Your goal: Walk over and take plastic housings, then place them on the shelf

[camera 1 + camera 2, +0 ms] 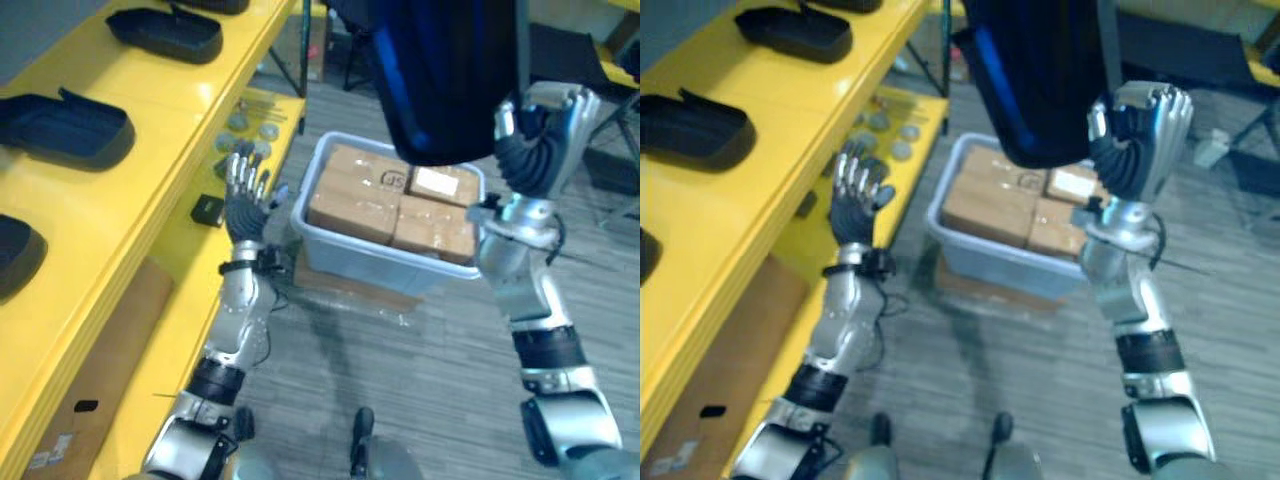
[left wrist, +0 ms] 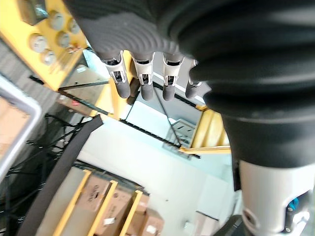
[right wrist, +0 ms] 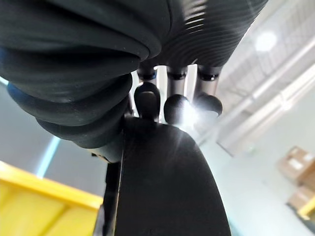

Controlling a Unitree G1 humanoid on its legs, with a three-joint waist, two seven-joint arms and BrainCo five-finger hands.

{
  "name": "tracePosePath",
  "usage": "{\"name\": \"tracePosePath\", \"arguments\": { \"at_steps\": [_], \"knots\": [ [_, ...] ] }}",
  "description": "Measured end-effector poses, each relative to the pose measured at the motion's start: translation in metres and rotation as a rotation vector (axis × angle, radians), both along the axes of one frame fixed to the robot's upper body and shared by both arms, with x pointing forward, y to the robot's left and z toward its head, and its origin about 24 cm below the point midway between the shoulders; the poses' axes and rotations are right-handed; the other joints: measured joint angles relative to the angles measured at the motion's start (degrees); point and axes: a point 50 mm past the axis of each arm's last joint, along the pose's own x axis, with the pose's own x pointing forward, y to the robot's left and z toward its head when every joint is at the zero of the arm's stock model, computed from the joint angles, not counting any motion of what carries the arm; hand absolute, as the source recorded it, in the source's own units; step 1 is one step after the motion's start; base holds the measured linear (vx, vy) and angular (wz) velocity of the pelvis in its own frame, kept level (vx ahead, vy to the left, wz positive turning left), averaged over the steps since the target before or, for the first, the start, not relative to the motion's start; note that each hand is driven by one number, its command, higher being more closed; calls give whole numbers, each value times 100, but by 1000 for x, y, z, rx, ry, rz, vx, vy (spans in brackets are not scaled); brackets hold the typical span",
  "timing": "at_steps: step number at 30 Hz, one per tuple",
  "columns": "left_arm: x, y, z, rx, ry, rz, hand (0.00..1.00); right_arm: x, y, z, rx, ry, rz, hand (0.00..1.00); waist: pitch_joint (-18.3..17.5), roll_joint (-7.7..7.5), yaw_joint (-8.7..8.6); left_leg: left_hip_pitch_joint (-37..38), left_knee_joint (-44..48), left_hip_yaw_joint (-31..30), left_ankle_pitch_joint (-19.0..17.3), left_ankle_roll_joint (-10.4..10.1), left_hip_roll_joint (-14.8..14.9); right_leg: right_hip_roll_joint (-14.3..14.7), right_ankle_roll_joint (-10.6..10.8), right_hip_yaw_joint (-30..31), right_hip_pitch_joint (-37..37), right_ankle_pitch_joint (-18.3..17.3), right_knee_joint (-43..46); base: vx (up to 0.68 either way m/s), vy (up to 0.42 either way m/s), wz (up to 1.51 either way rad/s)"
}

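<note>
A large dark plastic housing (image 1: pixel 440 80) hangs close in front of my head, above the bin, with my right hand (image 1: pixel 545 130) shut on its right edge. The right wrist view has the fingertips (image 3: pixel 176 107) curled over the housing's (image 3: pixel 167 187) rim. My left hand (image 1: pixel 243 195) is raised beside the yellow shelf (image 1: pixel 190 110), fingers straight and spread, holding nothing. On the shelf's top board lie four black housings: two far (image 1: pixel 165 32), one in the middle (image 1: pixel 65 128) and one near (image 1: pixel 15 255), cut off by the view's left edge.
A grey bin (image 1: pixel 335 245) packed with brown cardboard boxes (image 1: pixel 355 200) stands on the floor ahead between my arms. The lower shelf board carries round discs (image 1: pixel 245 130), a small black part (image 1: pixel 207 210) and a cardboard sheet (image 1: pixel 100 370). Dark furniture stands at the back right.
</note>
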Motion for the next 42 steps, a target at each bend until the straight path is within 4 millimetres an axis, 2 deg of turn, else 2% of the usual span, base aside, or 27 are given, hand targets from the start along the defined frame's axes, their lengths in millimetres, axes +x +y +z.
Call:
{"name": "tracePosePath", "arguments": {
  "at_steps": [10, 19, 24, 27, 28, 37, 42],
  "knots": [
    [-3, -16, -9, -47, 49, -62, 0, 0, 24, -24, -45, 115, 119, 100, -362, 105, -81, 103, -250, 26, 147, 57, -108, -20, 33, -2, 100, 179, -249, -4, 1, 0],
    [-8, -46, -17, -68, 88, -252, 0, -4, 55, -48, -87, 206, 265, 100, -491, 173, -94, 275, -431, 46, 219, 99, -187, -69, 73, 0, 216, 210, -328, 0, 0, 0],
    [-8, -51, -20, -87, 118, -305, 0, -9, 69, -64, -96, 267, 344, 100, -561, 263, -98, 286, -436, 58, 220, 102, -210, -83, 81, 11, 237, 233, -376, 0, 0, 0],
    [-9, -50, -23, -116, 136, -314, 0, -6, 70, -72, -74, 314, 360, 100, -591, 314, -102, 303, -437, 58, 220, 102, -208, -80, 74, 17, 265, 241, -399, 0, 0, 0],
    [-9, -50, -24, -116, 140, -313, 100, -6, 70, -75, -63, 334, 368, 100, -597, 321, -97, 307, -437, 58, 219, 101, -206, -76, 73, 20, 276, 250, -419, 0, 0, 0],
    [-9, -48, -36, -151, 202, -299, 100, -12, 72, -112, 64, 508, 431, 100, -601, 315, -91, 302, -432, 138, 217, 102, -209, -65, 61, 98, 283, 363, -584, -16, 0, -5],
    [-8, -44, -41, -188, 226, -270, 100, -19, 78, -125, 111, 552, 456, 100, -616, 294, -109, 304, -432, 142, 216, 102, -209, -64, 58, 104, 283, 366, -590, 0, 0, 0]
  ]
}}
